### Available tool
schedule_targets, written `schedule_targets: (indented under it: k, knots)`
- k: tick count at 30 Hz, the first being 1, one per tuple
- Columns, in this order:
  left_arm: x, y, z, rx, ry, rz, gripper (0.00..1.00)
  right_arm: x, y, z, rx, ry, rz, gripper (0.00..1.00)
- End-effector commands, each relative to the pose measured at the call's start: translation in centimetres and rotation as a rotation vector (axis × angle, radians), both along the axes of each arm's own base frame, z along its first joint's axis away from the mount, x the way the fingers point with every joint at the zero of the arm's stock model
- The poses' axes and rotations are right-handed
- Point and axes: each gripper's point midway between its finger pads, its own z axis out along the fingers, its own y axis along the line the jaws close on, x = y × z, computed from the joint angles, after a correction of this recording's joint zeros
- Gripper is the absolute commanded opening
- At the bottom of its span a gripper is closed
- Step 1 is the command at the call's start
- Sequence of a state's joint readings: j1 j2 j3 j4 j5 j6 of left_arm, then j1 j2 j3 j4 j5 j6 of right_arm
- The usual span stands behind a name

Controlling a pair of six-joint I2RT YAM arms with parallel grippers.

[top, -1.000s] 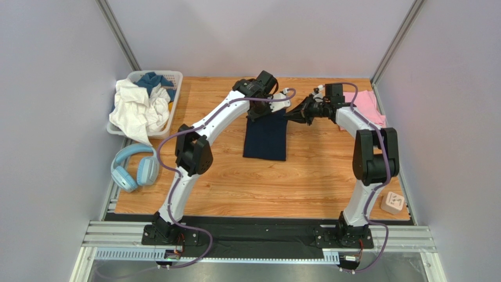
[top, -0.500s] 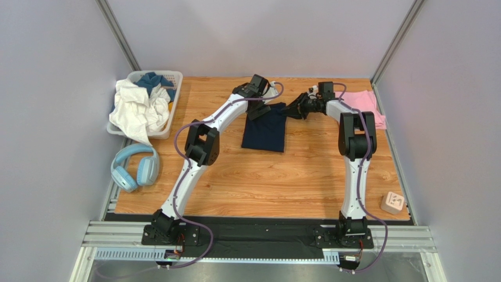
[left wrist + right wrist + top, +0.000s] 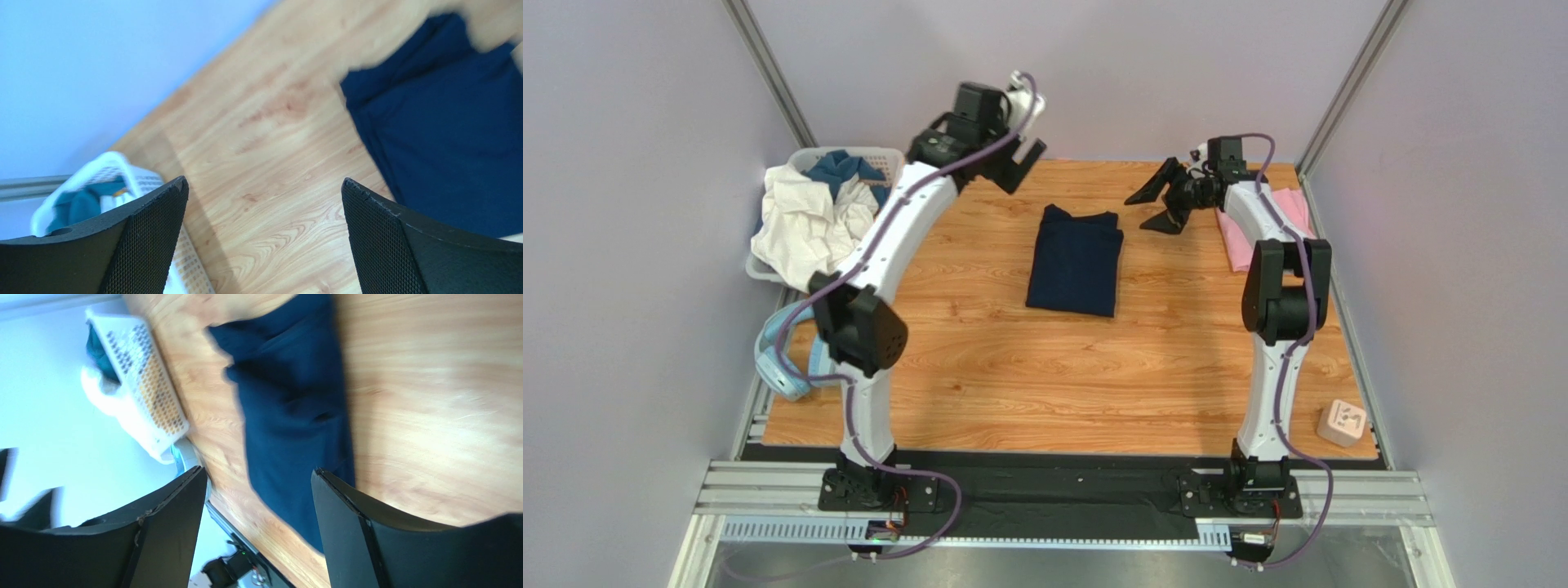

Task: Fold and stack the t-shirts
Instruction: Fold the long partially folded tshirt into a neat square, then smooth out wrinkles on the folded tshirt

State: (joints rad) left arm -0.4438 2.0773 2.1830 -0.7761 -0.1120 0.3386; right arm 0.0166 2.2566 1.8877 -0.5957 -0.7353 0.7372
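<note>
Top external view has the navy t-shirt [image 3: 1075, 263] lying folded on the wooden table [image 3: 1014, 380], a little past the middle toward the far wall. It makes a narrow rectangle whose long axis runs near-to-far, leaning slightly so the far end sits a touch to the right. That far end is rumpled and uneven, while the near end is straight. The pink t-shirt [image 3: 1236, 240] lies at the far right corner, partly behind the right arm and well apart from the navy one. The left gripper [image 3: 1020, 163] hangs in the air by the far wall, left of the navy shirt, fingers spread wide with nothing between them. The right gripper [image 3: 1155, 203] hovers just right of the shirt's far end, fingers also apart and empty. A white basket [image 3: 879, 152] of clothes stands at the far left, with light-blue headphones [image 3: 783, 371] nearer, beside the table's left edge.
</note>
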Motion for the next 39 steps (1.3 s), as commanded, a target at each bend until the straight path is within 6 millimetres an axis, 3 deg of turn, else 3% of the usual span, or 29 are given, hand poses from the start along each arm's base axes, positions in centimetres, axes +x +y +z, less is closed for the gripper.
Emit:
schedule_targets:
  k: [1, 3, 4, 6, 7, 9, 10, 11, 18, 21, 23, 26, 27, 32, 36, 39]
  knots:
    - [-5.5, 1.2, 10.8, -0.328, -0.044, -0.032, 1.0, -2.8, 4.9, 8.6, 0.01, -0.241, 0.177, 0.69]
    - [-7.6, 2.8, 12.2, -0.399, -0.008, -0.029, 1.0, -4.5, 8.3, 9.2, 0.081, -0.258, 0.302, 0.69]
    - [-8.7, 2.5, 12.5, -0.438, 0.023, -0.076, 1.0, -4.5, 9.4, 8.3, 0.099, -0.247, 0.341, 0.69]
    - [-10.6, 3.8, 12.7, -0.459, 0.055, -0.067, 1.0, -5.3, 11.6, 7.2, 0.133, -0.226, 0.403, 0.68]
    - [-11.5, 3.6, 12.7, -0.476, 0.075, -0.097, 1.0, -5.1, 12.3, 4.7, 0.151, -0.176, 0.417, 0.67]
    - [-13.2, 4.2, 12.2, -0.478, 0.102, -0.097, 1.0, -4.7, 13.9, 3.6, 0.217, -0.153, 0.442, 0.65]
    - [-13.8, 4.1, 12.1, -0.48, 0.109, -0.11, 1.0, -4.6, 14.3, 3.0, 0.257, -0.135, 0.459, 0.64]
    - [-14.4, 4.3, 11.4, -0.476, 0.132, -0.108, 1.0, -3.7, 14.8, 0.7, 0.267, -0.113, 0.461, 0.64]
    - [-17.9, 4.7, 13.0, -0.488, 0.146, -0.142, 1.0, -1.2, 15.0, -7.6, 0.324, 0.043, 0.407, 0.61]
    - [-18.4, 4.9, 13.4, -0.486, 0.146, -0.148, 1.0, -2.2, 15.1, -8.8, 0.326, 0.084, 0.403, 0.6]
    - [-18.6, 4.8, 13.4, -0.489, 0.151, -0.15, 1.0, -2.8, 15.0, -8.3, 0.316, 0.061, 0.42, 0.6]
    - [-18.6, 4.5, 13.1, -0.505, 0.169, -0.158, 1.0, -3.5, 14.5, -4.4, 0.313, -0.024, 0.454, 0.61]
    - [-18.7, 4.2, 13.1, -0.516, 0.176, -0.168, 1.0, -3.7, 14.4, -1.5, 0.314, -0.079, 0.467, 0.61]
    - [-18.9, 4.0, 13.3, -0.527, 0.185, -0.181, 1.0, -4.2, 12.9, 3.7, 0.291, -0.196, 0.464, 0.63]
    - [-19.7, 4.0, 14.0, -0.531, 0.183, -0.202, 1.0, -3.0, 10.3, 2.2, 0.277, -0.165, 0.386, 0.61]
    - [-20.3, 4.2, 14.4, -0.522, 0.181, -0.206, 1.0, -2.2, 8.5, -0.9, 0.298, -0.11, 0.327, 0.58]
